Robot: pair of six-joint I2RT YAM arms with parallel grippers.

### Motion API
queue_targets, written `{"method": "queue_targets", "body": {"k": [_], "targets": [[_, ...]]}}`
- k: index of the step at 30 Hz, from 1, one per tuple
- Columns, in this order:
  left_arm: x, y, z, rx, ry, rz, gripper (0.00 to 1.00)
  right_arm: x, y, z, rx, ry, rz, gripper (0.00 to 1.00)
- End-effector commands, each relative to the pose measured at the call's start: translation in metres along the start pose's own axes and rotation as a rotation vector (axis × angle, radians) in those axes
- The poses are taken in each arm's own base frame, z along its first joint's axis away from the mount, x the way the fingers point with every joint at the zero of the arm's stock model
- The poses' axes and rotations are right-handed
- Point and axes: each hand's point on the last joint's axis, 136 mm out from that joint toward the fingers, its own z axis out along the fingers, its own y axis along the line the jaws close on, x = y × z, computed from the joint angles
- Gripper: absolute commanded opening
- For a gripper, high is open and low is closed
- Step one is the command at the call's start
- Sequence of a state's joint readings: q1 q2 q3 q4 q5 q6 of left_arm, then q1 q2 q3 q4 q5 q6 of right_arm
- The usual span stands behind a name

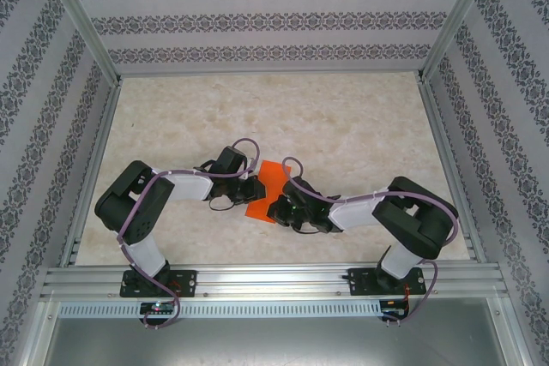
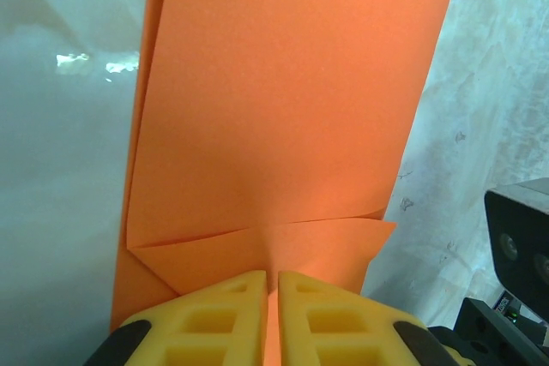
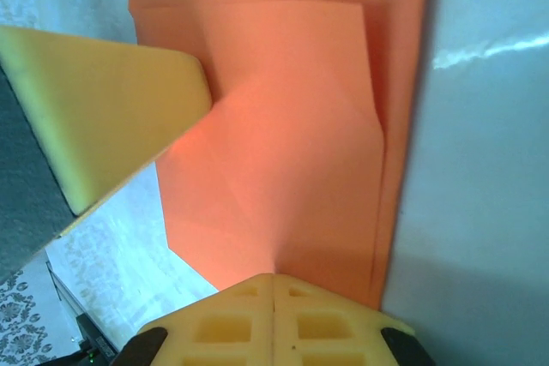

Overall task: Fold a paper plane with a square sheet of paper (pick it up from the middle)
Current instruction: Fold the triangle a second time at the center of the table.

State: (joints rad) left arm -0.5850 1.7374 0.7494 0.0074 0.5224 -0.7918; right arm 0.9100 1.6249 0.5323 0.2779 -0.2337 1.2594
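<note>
The square sheet of paper (image 1: pixel 268 188) is bright orange and folded over on itself into a longer shape, with creased flaps. It lies on the table between the two arms. My left gripper (image 1: pixel 254 186) is shut on its left side. In the left wrist view the yellow fingertips (image 2: pixel 244 285) pinch the sheet (image 2: pixel 283 109) below a folded flap. My right gripper (image 1: pixel 280 209) is shut on the near right edge. In the right wrist view its closed tips (image 3: pixel 273 279) clamp the sheet (image 3: pixel 292 152), and the left gripper's yellow finger (image 3: pixel 111 109) lies against the paper. A paper plane is out of view.
The pale marbled table (image 1: pixel 343 126) is walled by patterned panels with aluminium posts. A metal rail (image 1: pixel 274 280) runs along the near edge by the arm bases. The right arm's black body (image 2: pixel 519 246) sits close beside the left gripper.
</note>
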Motion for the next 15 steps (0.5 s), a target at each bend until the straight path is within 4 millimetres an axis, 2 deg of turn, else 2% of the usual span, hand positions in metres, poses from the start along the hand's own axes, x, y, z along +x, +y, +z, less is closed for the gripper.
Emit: {"method": "queue_targets", "body": {"k": [1, 15], "targets": [[0.021, 0.043, 0.007, -0.160, 0.052, -0.044, 0.15, 0.018, -0.039, -0.005, 0.130, 0.041, 0.017, 0.07], [0.022, 0.043, 0.008, -0.157, 0.061, -0.038, 0.15, 0.026, -0.054, -0.014, 0.153, 0.042, 0.028, 0.08]]}}
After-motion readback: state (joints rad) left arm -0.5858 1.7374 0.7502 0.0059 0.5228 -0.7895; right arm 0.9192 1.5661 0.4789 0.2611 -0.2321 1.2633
